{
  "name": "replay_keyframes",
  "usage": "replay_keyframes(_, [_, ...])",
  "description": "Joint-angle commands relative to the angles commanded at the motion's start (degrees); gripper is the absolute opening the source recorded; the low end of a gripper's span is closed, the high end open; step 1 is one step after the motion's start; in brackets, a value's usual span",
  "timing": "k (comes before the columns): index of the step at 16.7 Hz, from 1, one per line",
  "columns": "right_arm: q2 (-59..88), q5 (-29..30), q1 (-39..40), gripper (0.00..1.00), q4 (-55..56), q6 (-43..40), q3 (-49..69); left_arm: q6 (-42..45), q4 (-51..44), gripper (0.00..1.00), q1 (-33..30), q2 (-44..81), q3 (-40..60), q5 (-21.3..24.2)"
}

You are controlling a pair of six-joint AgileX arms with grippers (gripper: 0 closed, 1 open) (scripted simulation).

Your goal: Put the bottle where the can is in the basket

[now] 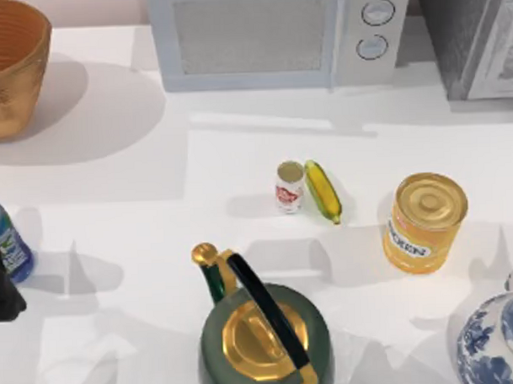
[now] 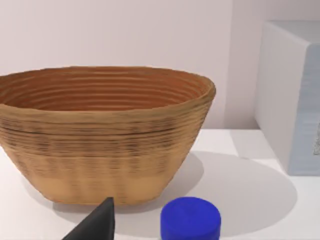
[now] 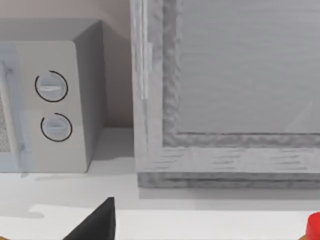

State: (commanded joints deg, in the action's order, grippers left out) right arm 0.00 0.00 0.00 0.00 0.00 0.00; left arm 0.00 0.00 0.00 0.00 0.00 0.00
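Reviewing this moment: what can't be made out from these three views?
- Bottle: top view, cut by the left edge and partly behind the left gripper; left wrist view cuts off everything under its blue cap.
- Left gripper: whether its fingers are open; one dark tip shows.
- Basket: floor hidden by its wall in both views.
- Vase: cropped at the top view's corner.
- Can: label print too small.

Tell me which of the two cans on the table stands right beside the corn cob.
The small white can with the red label. The larger yellow-orange tin with the gold lid stands apart, to the corn cob's right.
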Motion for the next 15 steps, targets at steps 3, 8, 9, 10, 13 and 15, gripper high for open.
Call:
replay_keyframes(3, [0.0,0.0,0.0,1.0,0.0,0.0,0.0,0.02,0.15,1.0,-0.2,0.25,0.18,0.08])
replay_keyframes(8, [0.0,0.0,0.0,1.0,0.0,0.0,0.0,0.27,9.28,1.0,1.07,9.45,-0.36,0.79])
replay_keyframes(9, [0.0,0.0,0.0,1.0,0.0,0.0,0.0,0.4,12.78,1.0,1.42,13.1,-0.59,1.18])
replay_keyframes(10, [0.0,0.0,0.0,1.0,0.0,0.0,0.0,0.54,16.7,1.0,1.77,17.33,-0.83,1.65])
replay_keyframes(13, [0.0,0.0,0.0,1.0,0.0,0.0,0.0,1.07,30.09,1.0,2.86,32.77,-1.67,3.32])
replay_keyframes(15, [0.0,0.0,0.0,1.0,0.0,0.0,0.0,1.46,39.65,1.0,3.66,44.3,-2.3,4.51])
